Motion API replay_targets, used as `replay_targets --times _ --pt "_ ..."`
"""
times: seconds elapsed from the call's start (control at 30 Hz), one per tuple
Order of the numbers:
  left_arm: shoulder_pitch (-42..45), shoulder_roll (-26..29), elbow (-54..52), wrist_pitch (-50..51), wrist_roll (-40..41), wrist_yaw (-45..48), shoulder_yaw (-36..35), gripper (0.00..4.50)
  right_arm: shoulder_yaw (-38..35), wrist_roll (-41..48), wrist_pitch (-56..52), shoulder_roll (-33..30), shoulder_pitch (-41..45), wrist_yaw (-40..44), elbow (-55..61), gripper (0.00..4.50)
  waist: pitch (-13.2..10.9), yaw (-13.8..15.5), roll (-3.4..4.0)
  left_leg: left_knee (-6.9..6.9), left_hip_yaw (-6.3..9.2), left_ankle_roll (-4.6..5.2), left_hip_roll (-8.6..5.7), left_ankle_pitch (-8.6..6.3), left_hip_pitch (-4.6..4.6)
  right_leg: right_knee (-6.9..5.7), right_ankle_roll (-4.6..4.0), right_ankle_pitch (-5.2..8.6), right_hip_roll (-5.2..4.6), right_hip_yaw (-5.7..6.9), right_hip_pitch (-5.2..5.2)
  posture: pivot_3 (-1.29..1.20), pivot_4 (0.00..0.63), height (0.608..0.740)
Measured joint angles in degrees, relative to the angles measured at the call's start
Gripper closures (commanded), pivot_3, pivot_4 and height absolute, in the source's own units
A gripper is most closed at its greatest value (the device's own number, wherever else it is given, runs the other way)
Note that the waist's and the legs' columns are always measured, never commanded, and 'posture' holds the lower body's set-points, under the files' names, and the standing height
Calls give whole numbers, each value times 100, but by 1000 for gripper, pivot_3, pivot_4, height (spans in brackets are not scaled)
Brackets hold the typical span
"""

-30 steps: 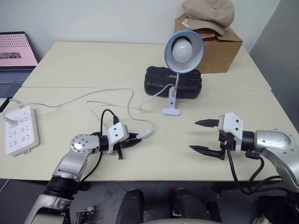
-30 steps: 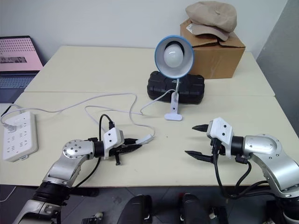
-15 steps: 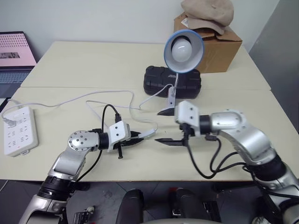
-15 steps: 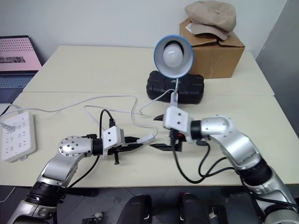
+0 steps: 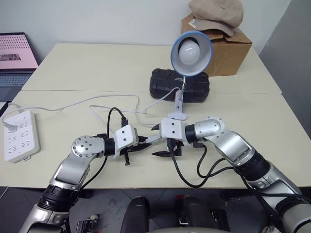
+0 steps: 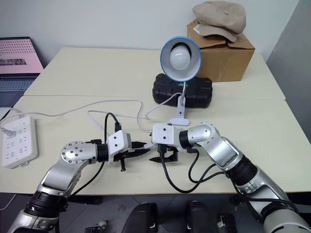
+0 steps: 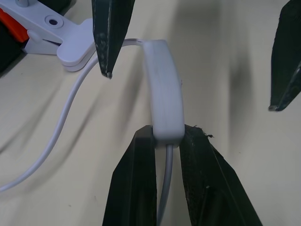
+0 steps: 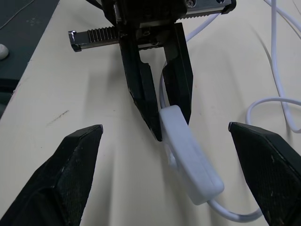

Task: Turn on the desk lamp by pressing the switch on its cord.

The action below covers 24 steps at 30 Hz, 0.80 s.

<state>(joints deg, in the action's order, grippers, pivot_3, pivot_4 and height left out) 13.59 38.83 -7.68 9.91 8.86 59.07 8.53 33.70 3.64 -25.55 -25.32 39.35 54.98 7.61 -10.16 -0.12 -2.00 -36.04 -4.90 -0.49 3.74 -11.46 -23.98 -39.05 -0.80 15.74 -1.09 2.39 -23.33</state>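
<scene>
The desk lamp (image 5: 191,52) stands on its white clip base (image 5: 178,115), its blue shade facing me. Its white cord (image 5: 104,97) loops across the table to the switch (image 7: 163,92), a white oblong held just above the tabletop. My left gripper (image 7: 168,132) is shut on the switch's near end, where the cord leaves it. My right gripper (image 5: 155,141) is open and comes in from the right. One finger (image 7: 109,37) stands on each side of the switch's far end without touching it.
A white power strip (image 5: 19,136) lies at the table's left edge, with a laptop (image 5: 17,53) beyond it. A black case (image 5: 180,82) sits behind the lamp. At the back right is a cardboard box (image 5: 228,48) with a hat (image 5: 216,14) on top.
My right gripper has swung leftwards from the right side of the table to the switch, staying open. The left gripper has kept its hold almost in place.
</scene>
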Motion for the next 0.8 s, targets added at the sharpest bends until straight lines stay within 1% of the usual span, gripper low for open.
replay_targets --times 0.17,0.27,0.4,0.53,0.67,0.7,0.8 --pt "-51 5 -118 96 2 -6 0 4119 12 -167 87 88 16 23 -235 0 0 0 0 0 0 0 0 0 0 0 0 0 0 0 0 0 150 740" --pt "-55 9 -182 128 2 -37 0 4119 5 -237 133 105 82 83 -368 493 0 0 0 0 0 0 0 0 1 0 0 0 0 0 0 0 150 740" --pt "-57 22 -279 192 3 -88 0 4119 -4 -288 251 109 95 153 -453 1514 0 0 0 0 0 0 0 0 0 0 0 0 0 -1 0 0 150 740" --pt "-62 36 -294 218 3 -90 0 4119 -28 -364 370 47 94 242 -516 2272 0 0 0 0 0 0 0 0 0 0 0 0 0 0 0 0 150 740" --pt "-58 42 -308 214 -3 -89 2 4119 -91 -436 436 44 118 270 -547 3238 0 0 0 0 0 0 0 0 1 0 0 0 0 0 0 0 150 740" --pt "-57 59 -317 205 -7 -84 2 4119 -91 -460 452 37 126 323 -555 3390 0 0 0 0 0 0 0 0 1 0 0 0 0 0 0 0 150 740" --pt "-50 121 -348 188 -14 -63 3 4119 -91 -471 497 21 130 438 -572 3653 0 0 0 0 0 0 0 0 0 0 0 0 0 -1 0 0 150 740"
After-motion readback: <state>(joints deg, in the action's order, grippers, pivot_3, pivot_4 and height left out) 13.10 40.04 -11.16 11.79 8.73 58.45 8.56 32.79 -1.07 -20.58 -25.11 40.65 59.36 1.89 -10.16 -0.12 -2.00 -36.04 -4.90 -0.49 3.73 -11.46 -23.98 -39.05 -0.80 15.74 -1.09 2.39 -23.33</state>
